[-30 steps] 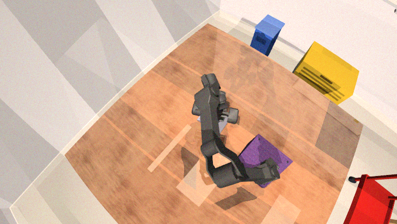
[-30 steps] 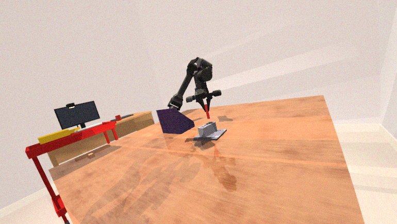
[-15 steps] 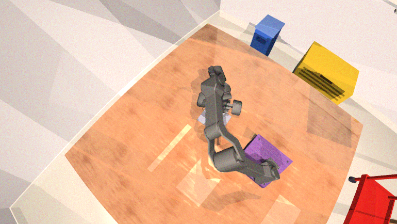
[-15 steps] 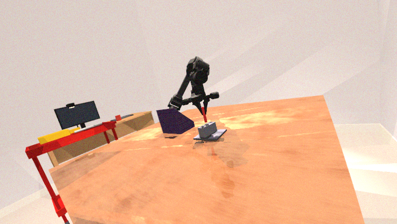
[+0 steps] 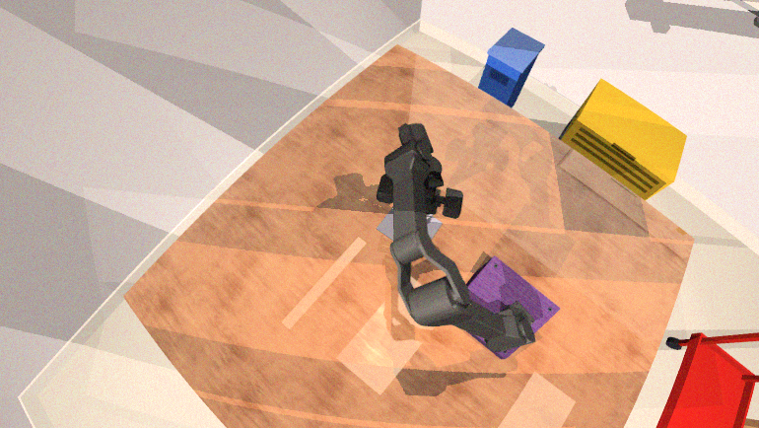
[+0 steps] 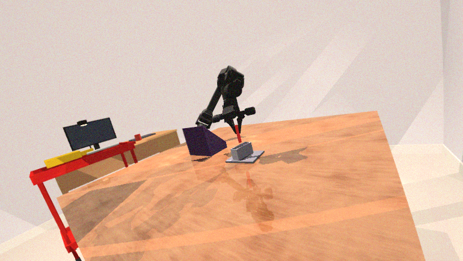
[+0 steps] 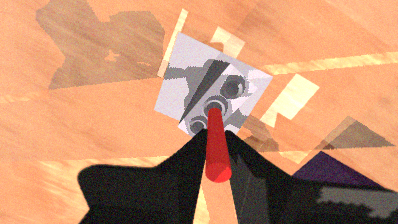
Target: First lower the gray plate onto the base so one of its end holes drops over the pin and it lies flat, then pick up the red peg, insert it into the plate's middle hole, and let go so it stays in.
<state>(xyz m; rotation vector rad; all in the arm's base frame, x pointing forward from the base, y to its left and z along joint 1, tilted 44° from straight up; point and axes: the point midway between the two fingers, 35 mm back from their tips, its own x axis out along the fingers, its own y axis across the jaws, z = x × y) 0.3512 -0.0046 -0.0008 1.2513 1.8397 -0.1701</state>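
Gray plate (image 7: 212, 95) sits on the base (image 7: 175, 75), holes showing in a row. Gripper (image 7: 216, 145) clamped tight on the red peg (image 7: 217, 147), fingers nearly closed around its upper part; peg hangs tip-down above the plate, tip reading over the middle hole (image 7: 215, 106) in the wrist view. Exterior view shows the peg (image 6: 238, 133) clear of the plate (image 6: 242, 151), slightly tilted. Judgement: plate step done, insertion pending. Square the peg upright, centre over the middle hole, descend slowly, release only once fully seated.
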